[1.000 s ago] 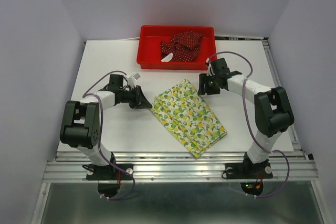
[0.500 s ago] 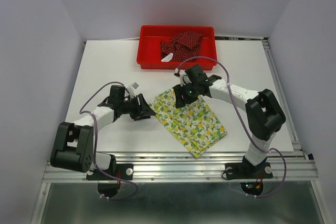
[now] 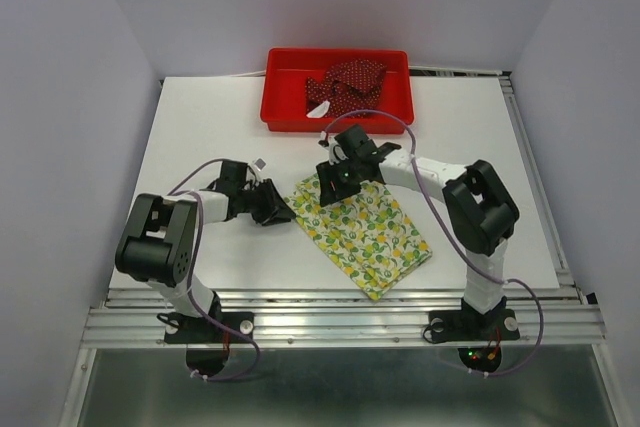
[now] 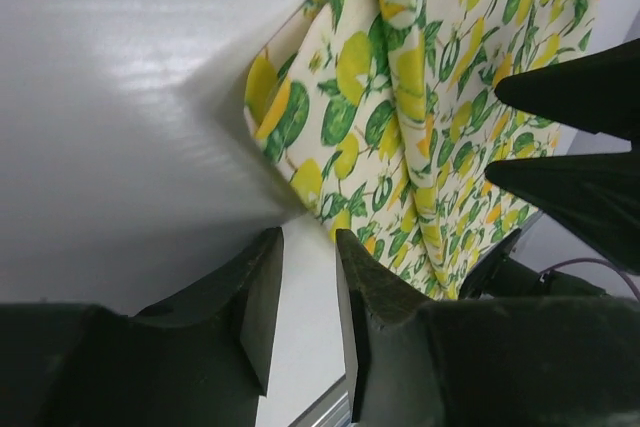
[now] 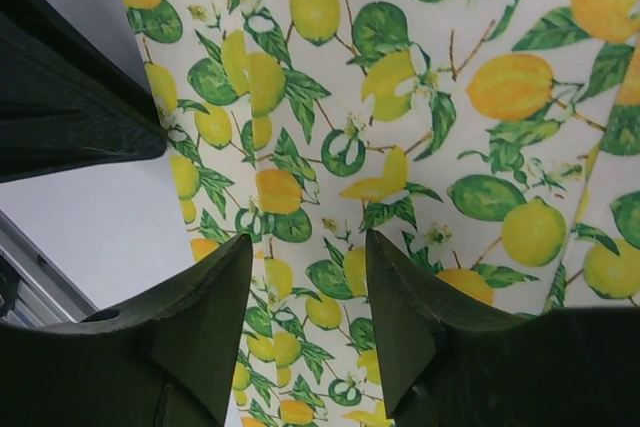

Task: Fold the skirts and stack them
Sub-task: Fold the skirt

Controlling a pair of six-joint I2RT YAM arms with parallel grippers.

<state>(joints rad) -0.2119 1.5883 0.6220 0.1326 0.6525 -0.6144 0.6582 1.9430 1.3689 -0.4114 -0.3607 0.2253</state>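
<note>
1. White tabletop (image 3: pixel 200 117) under pale walls carries our work. The cream cloth skirt printed with yellow lemons and green leaves (image 3: pixel 365 232) lies flat as a slanted rectangle between our two grippers.
2. Our left gripper (image 4: pixel 308 247) sits low by the table, jaws narrowly parted and holding nothing. The skirt's nearest corner lies just ahead of its fingertips.
3. Our right gripper (image 5: pixel 308 242) hovers over the same end of the skirt with its jaws moderately parted. The cloth shows flat beneath the gap, and we see nothing pinched.
4. We judge this step to be taking two corners for a fold. One left finger should slide under every layer before both grippers close together.
5. We should lift evenly, or the layers may slip apart.
6. Beyond the right gripper, the dark red white-dotted cloth skirt (image 3: pixel 345 82) lies bunched in the red plastic tray (image 3: pixel 285 112).
</note>
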